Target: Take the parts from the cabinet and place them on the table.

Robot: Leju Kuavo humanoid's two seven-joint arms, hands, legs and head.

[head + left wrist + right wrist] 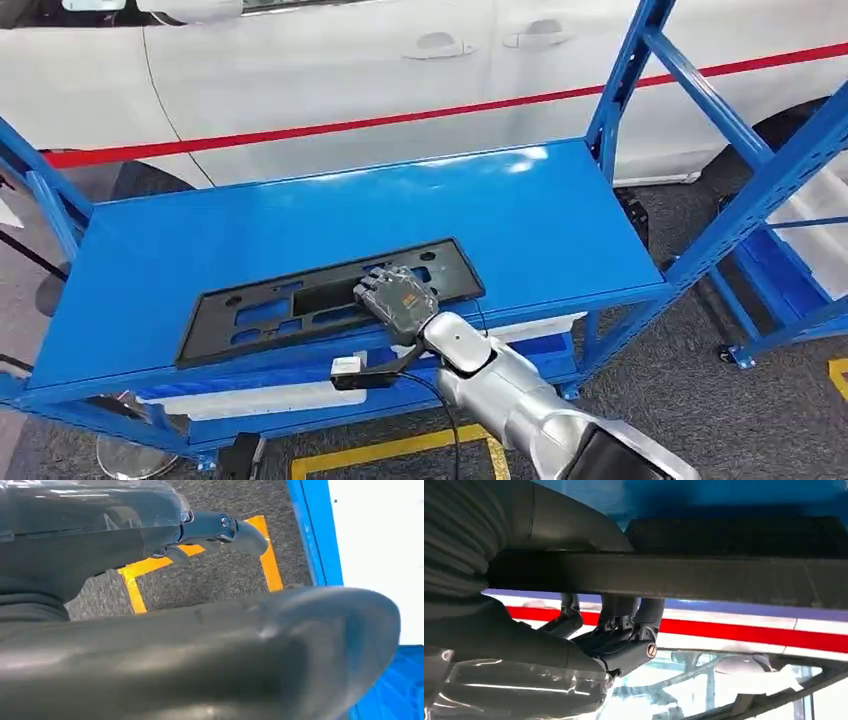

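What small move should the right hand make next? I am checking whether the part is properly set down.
Probably lower the near edge, then open the fingers and lift away. In the head view the black plastic frame is not yet flat on the blue shelf top, with the right hand holding up its near edge; the right wrist view shows fingers curled around that bar.

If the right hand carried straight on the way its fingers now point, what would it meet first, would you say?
The right hand still holds the flat black plastic panel, fingers pointing across it toward the shelf's far edge. Going on, it would slide over the panel onto the bare blue metal shelf; beyond that, probably the white car, though depth is unclear.
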